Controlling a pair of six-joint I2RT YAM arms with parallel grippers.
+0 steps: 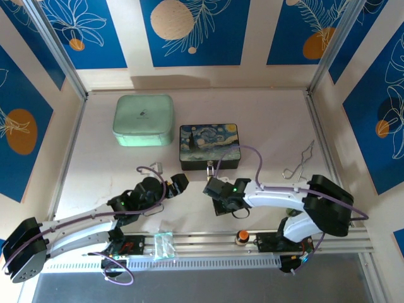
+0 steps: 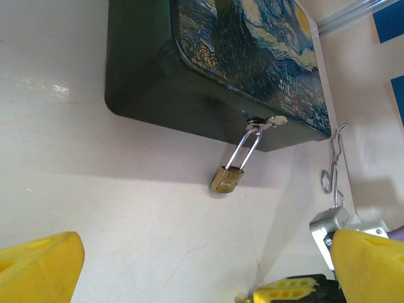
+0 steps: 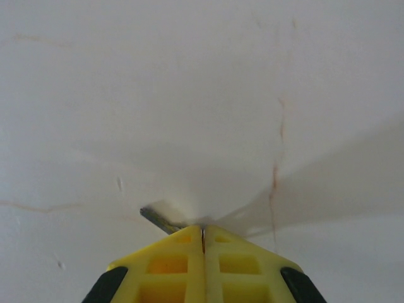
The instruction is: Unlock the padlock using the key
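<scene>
A small brass padlock (image 2: 227, 178) hangs by its silver shackle from the hasp on the front of the dark painted box (image 2: 233, 63); from above, the padlock (image 1: 208, 168) sits at the box's near edge. My left gripper (image 2: 208, 271) stands wide open just short of the padlock, nothing between its yellow fingers (image 2: 38, 265). My right gripper (image 3: 202, 228) is shut, tips down at the white table, and a thin dark sliver of the key (image 3: 158, 219) pokes out to the left of them. From above, the right gripper (image 1: 214, 188) is just near of the padlock.
A mint green case (image 1: 143, 120) lies behind and left of the painted box (image 1: 208, 146). A bent wire tool (image 1: 300, 161) rests to the right, near the side rail. An orange-topped knob (image 1: 242, 237) and a clear holder (image 1: 163, 245) sit on the front rail.
</scene>
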